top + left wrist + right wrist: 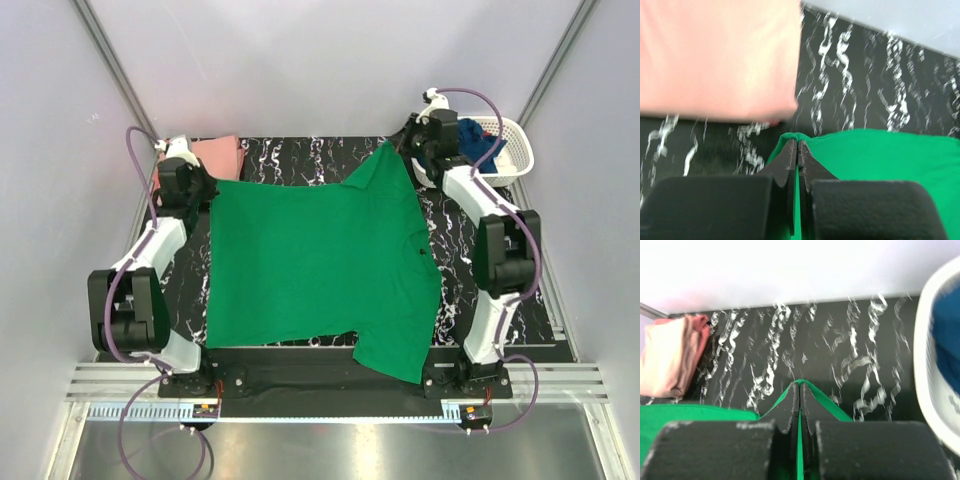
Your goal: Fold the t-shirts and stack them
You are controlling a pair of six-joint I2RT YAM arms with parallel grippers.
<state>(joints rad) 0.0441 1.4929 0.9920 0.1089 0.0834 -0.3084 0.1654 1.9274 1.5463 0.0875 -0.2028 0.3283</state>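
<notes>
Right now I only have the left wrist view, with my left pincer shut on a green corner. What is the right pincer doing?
Observer: The right pincer is shut on the green shirt's far right tip.
Operator: Is the shirt lying flat?
Observer: No. It is stretched between the raised pincers over the table, and its near right sleeve reaches past the near edge.
Operator: Where is the navy shirt?
Observer: The navy shirt is in the white basket at the far right corner.
</notes>
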